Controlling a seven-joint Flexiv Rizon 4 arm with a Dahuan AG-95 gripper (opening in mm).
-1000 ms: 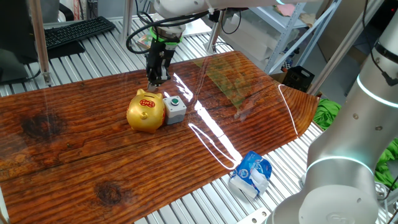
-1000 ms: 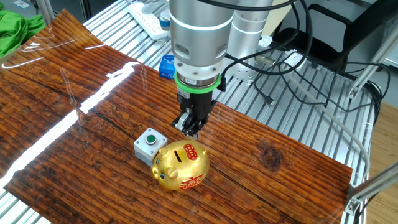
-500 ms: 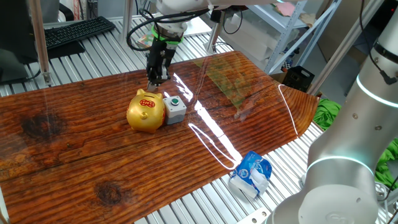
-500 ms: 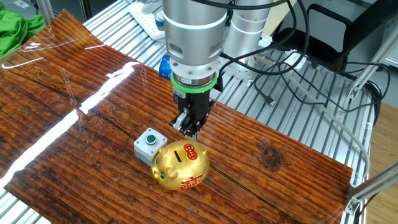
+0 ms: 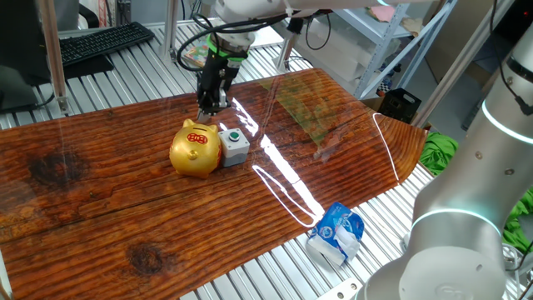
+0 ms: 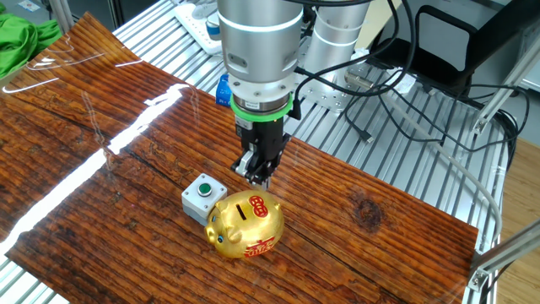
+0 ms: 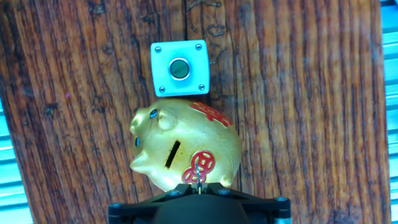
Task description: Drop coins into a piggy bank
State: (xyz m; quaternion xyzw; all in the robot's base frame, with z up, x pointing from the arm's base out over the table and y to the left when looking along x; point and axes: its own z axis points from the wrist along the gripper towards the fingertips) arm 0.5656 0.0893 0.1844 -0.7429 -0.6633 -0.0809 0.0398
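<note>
Tool (image 6: 261, 180) pointing straight down, jaws pinched nearly together. Something thin and metallic visible at the very tips in the hand view, possibly a coin held on edge; too small to confirm. Piggy bank (image 6: 245, 225) standing on the bench (image 6: 371, 211) just below the tool and slightly off to one side, gold body with red marks on its back, slot (image 7: 172, 154) a dark slit running diagonally across the top. Small grey box with green button (image 6: 202, 198) touching or nearly touching the bank's flank, on the side away from the tool tips in the hand view.

Main risks from here, as a judgement:
- Tips apparently over the bank's rear edge, not over the slot. Releasing here would likely bounce any coin off the rounded gold shell and onto the bench.
- Slot set at an angle to the jaws. Without wrist alignment, a coin could land flat across the opening and jam or slide off.
- Descending too far could nudge the light, glossy bank sideways against the grey box.
</note>
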